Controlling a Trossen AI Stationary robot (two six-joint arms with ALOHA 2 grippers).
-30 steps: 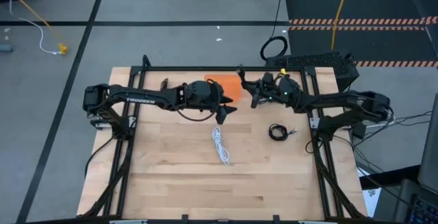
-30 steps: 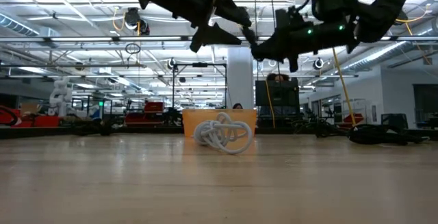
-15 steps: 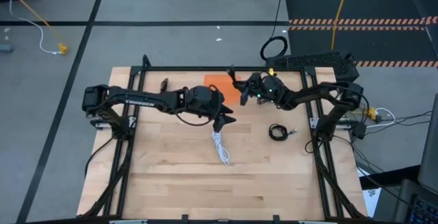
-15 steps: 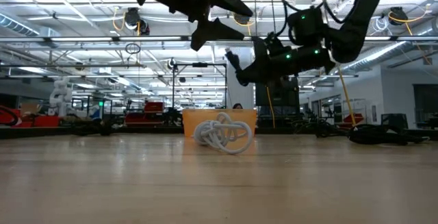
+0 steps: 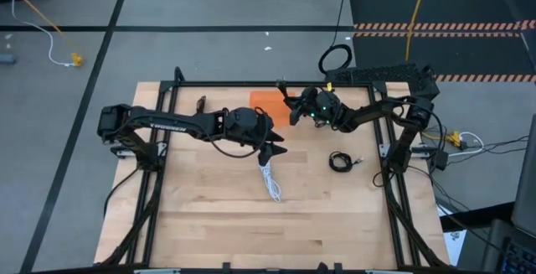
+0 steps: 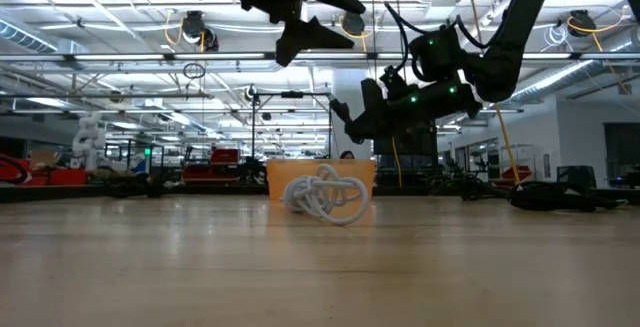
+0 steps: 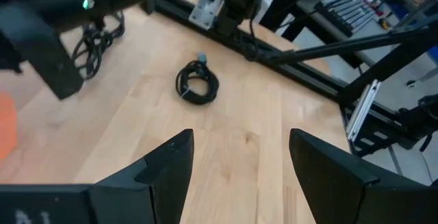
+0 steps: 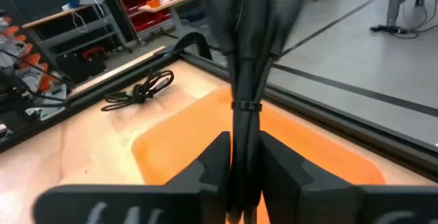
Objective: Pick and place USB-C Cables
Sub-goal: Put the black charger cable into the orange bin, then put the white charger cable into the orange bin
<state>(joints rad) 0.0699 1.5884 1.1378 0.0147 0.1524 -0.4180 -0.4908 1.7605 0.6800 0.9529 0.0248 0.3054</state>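
The right gripper [image 8: 243, 162] hangs directly above the open orange bin, fingers clenched on a bundled black USB-C cable [image 8: 250, 59] whose long axis dangles straight from them. Four cables count: this one, a white coil [image 5: 270, 178] under the left gripper [image 5: 272, 144], spread empty, and two black coils [image 5: 339, 161] [image 5: 201, 103] on the wooden table [image 5: 218, 224]
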